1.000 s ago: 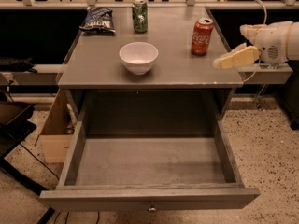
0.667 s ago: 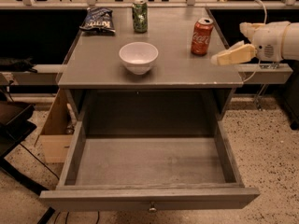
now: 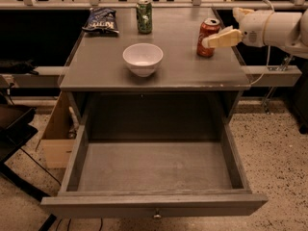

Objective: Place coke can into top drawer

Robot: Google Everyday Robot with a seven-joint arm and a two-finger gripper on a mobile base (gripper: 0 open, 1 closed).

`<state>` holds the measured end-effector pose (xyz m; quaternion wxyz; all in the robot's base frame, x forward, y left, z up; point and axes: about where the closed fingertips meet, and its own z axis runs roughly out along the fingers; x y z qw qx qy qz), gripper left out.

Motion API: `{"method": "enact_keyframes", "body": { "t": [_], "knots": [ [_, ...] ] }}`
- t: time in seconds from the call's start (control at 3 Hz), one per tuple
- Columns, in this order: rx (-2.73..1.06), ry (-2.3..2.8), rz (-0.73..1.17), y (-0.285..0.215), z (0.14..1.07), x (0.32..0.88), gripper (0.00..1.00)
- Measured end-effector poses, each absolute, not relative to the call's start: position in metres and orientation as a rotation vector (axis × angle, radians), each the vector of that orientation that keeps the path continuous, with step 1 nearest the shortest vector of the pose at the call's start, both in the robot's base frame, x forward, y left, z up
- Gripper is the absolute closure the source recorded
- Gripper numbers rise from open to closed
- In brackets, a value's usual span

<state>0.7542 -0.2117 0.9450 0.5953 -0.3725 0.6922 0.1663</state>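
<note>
The coke can [image 3: 207,36] stands upright near the right edge of the grey cabinet top [image 3: 183,61]. My gripper [image 3: 227,28] reaches in from the right on a white arm, open. Its near cream finger [image 3: 222,38] reaches across the front of the can. The far finger [image 3: 239,12] shows behind it, right of the can. The can is not lifted. The top drawer [image 3: 154,205] is pulled fully open below the cabinet top, its inside bare, with a small metal knob [image 3: 156,215] on the front panel.
A white bowl [image 3: 143,58] sits mid-top. A green can [image 3: 144,16] and a dark chip bag [image 3: 101,19] stand at the back. A cardboard box [image 3: 57,139] is left of the drawer. A rail runs behind the cabinet.
My gripper has moved left toward the coke can; the near finger now reaches across the can's front. The can, bowl and drawer have not moved.
</note>
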Motion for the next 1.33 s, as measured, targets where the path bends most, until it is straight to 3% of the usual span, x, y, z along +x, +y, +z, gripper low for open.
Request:
{"method": "enact_keyframes", "body": {
  "t": [1.0, 1.33],
  "knots": [
    [-0.743, 1.574, 0.482, -0.194, 0.920, 0.824, 0.00],
    [-0.693, 1.566, 0.507, -0.197, 0.900, 0.834, 0.19]
  ]
}}
